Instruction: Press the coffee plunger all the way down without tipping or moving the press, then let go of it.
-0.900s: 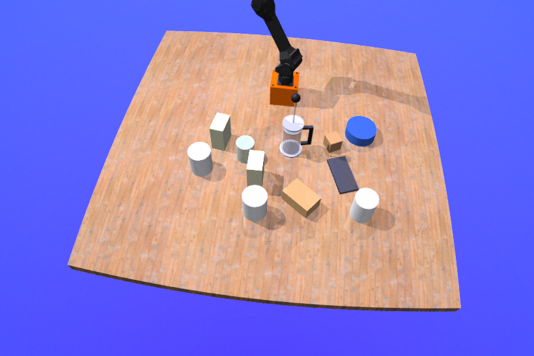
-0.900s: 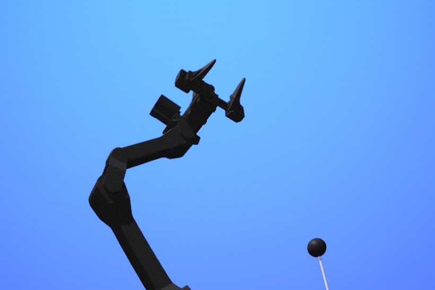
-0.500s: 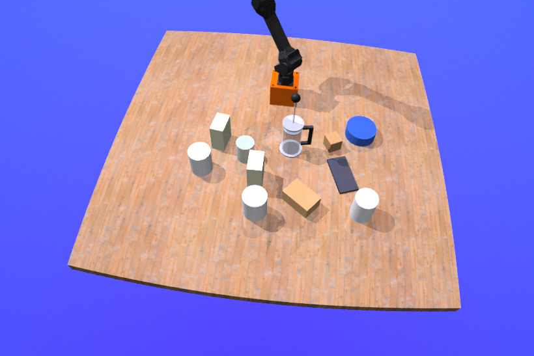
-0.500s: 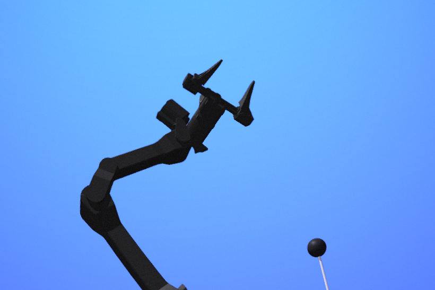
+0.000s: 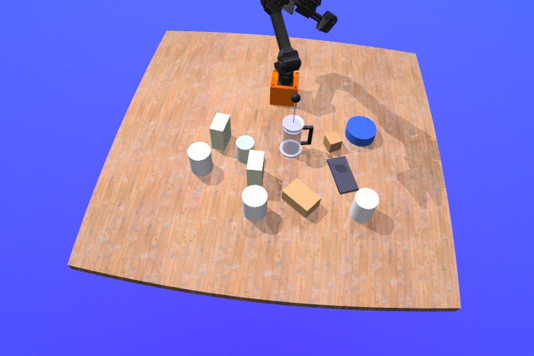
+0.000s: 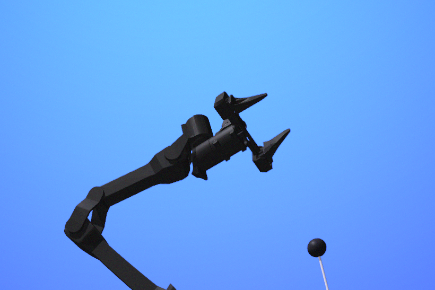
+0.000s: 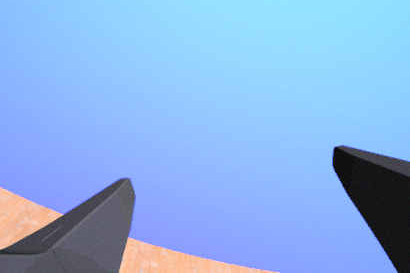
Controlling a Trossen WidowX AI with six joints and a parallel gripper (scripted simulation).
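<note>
1. While my black two-finger gripper (image 6: 277, 113) hangs high above the wooden table (image 5: 129, 196), its fingers are spread wide and hold nothing.
2. I see the clear glass coffee press with a black handle (image 5: 293, 136) standing upright just in front of the orange arm base (image 5: 284, 92), between a small pale cup (image 5: 244, 148) and a small brown cube (image 5: 333, 141).
3. Its round black plunger knob (image 6: 316, 247) sits up on a thin white rod (image 6: 323, 274), so the plunger is not pushed down yet.
4. I think the press is light and easy to tip, and the glass could break.
5. I would push on the knob from right above, straight down, slowly.
</note>
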